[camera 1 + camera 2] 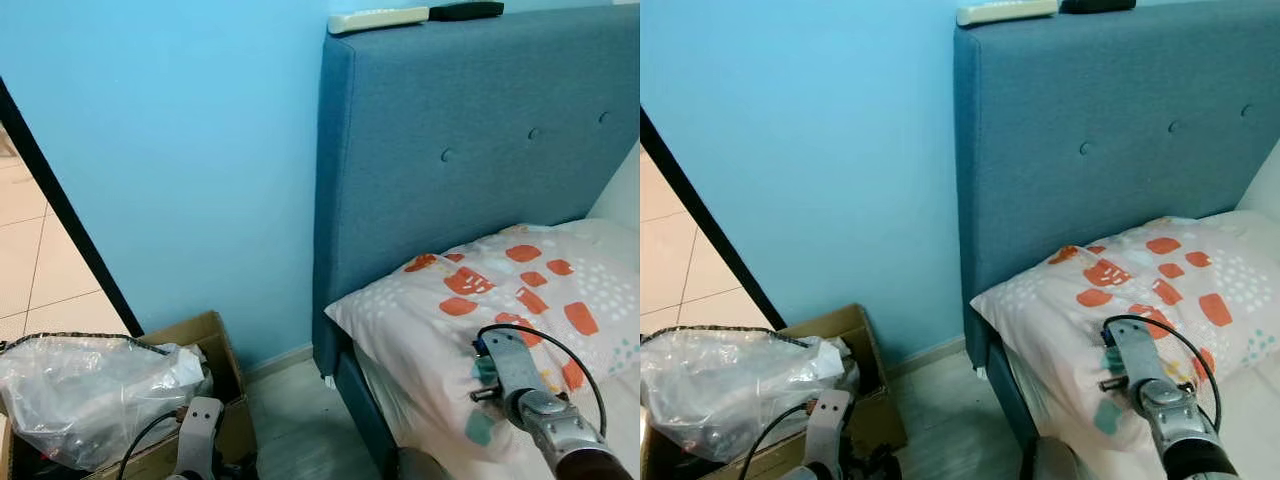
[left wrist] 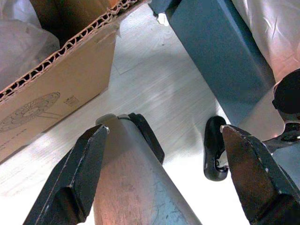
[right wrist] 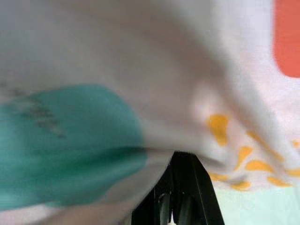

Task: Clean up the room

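A white pillow (image 1: 500,300) with orange and teal patches lies at the head of the bed, against the blue headboard (image 1: 470,150). My right arm (image 1: 515,385) reaches over the pillow's near edge. In the right wrist view the pillow cloth (image 3: 140,70) is very close, and my right gripper (image 3: 176,197) looks shut on a fold of it. My left gripper (image 2: 164,173) hangs low beside my leg, open and with nothing held. A cardboard box (image 1: 215,345) with a clear plastic bag (image 1: 90,390) in it stands on the floor to my left.
A white remote (image 1: 375,18) and a black one (image 1: 465,10) lie on top of the headboard. The blue wall is behind. A black door frame (image 1: 60,200) slants at the left. Pale floor (image 1: 300,420) runs between box and bed frame (image 2: 220,56).
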Robot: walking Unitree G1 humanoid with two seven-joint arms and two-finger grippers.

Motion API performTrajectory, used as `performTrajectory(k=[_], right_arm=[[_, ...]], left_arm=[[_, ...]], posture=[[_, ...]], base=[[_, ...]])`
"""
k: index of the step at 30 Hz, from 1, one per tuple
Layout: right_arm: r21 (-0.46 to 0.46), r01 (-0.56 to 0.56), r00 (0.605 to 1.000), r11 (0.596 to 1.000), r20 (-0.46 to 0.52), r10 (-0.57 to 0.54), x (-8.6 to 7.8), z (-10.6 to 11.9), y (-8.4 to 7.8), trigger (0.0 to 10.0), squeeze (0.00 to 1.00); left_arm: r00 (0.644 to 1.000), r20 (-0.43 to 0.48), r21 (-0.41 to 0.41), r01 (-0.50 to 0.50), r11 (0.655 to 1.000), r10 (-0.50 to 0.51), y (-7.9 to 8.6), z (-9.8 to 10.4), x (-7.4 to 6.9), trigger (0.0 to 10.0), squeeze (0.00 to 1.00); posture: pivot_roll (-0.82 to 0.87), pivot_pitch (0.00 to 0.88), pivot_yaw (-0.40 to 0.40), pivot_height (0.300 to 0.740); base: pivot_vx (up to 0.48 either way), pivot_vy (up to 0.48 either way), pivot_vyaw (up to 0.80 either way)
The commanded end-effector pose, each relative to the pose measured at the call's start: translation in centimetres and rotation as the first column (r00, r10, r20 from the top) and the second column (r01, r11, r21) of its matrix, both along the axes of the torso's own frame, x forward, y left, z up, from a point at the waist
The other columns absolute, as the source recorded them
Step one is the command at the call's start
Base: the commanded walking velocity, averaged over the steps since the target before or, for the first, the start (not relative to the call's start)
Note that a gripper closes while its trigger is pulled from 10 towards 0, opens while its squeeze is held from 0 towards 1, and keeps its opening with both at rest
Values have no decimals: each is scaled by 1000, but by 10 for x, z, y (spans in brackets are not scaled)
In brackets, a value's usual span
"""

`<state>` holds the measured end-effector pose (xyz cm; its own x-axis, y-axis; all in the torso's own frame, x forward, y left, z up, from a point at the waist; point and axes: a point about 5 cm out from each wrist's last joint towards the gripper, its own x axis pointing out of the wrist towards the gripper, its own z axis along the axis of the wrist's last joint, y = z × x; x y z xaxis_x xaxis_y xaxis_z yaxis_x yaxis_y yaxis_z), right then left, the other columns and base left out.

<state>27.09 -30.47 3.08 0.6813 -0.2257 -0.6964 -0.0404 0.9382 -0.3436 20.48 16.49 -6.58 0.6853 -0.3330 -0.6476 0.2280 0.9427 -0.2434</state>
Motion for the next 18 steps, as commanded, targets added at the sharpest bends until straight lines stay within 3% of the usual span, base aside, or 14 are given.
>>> performTrajectory(k=[1, 2, 4, 6, 8, 10, 14, 16, 18], right_arm=[[23, 36, 999, 999, 18, -36, 2, 13, -11, 10000, 0], [36, 61, 996, 997, 61, -64, 5, 29, -20, 10000, 0], [36, 61, 996, 997, 61, -64, 5, 29, -20, 10000, 0], [77, 84, 985, 994, 145, -94, 13, 52, -29, 10000, 0], [109, 86, 978, 990, 179, -104, 17, 60, -29, 10000, 0], [109, 86, 978, 990, 179, -104, 17, 60, -29, 10000, 0], [159, 126, 937, 979, 304, -170, 26, 69, -32, 10000, 0], [241, 159, 899, 957, 365, -241, 28, 63, -29, 10000, 0], [271, 166, 893, 948, 367, -261, 28, 55, -24, 10000, 0]], left_arm=[[1000, -12, 11, 15, 1000, -15, 0, -1, -2, 10000, 0], [1000, -14, 11, 18, 1000, -18, -1, -1, -1, 10000, 0], [1000, -14, 11, 18, 1000, -18, -1, -1, -1, 10000, 0], [1000, -11, 9, 22, 1000, -21, -3, 1, 4, 10000, 0], [1000, -6, 6, 24, 1000, -24, -5, 3, 8, 10000, 0], [1000, -6, 6, 24, 1000, -24, -5, 3, 8, 10000, 0], [999, -11, -16, 45, 999, -45, -10, 7, 16, 10000, 0], [998, -19, 1, 53, 999, -53, -10, 7, 18, 10000, 0], [999, -19, 15, 40, 999, -40, -8, 8, 19, 10000, 0]], posture=[[78, 90, -15, 598], [72, 83, -16, 598], [72, 83, -16, 598], [65, 71, -15, 598], [60, 63, -13, 598], [60, 63, -13, 598], [54, 41, -13, 598], [56, 27, -11, 608], [56, 23, -11, 613]], base=[[0, 0, 0], [0, 0, 0], [0, 0, 0], [0, 0, 0], [0, 0, 0], [0, 0, 0], [0, 0, 0], [0, 0, 0], [0, 0, 0]])
